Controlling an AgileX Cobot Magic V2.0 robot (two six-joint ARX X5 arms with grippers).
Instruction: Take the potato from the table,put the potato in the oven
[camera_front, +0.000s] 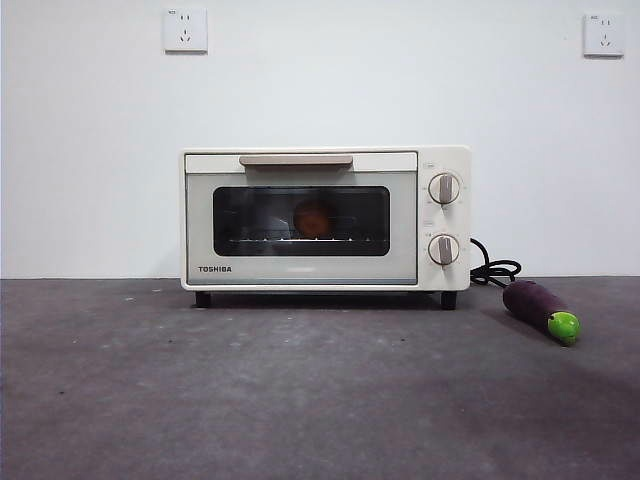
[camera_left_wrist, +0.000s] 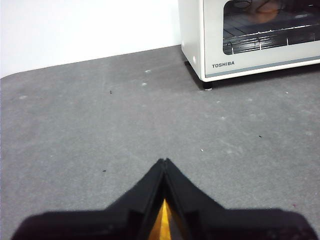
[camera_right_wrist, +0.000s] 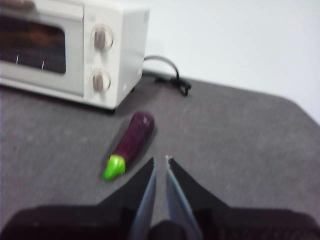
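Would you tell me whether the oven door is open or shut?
Shut: the oven door sits flush, potato visible behind its glass.

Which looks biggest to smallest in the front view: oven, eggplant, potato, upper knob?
1. oven, by far the largest.
2. eggplant.
3. potato, seen dimly through the door glass; it sits farther back, so its rank against the eggplant is unsure.
4. upper knob, close to the potato in apparent size.
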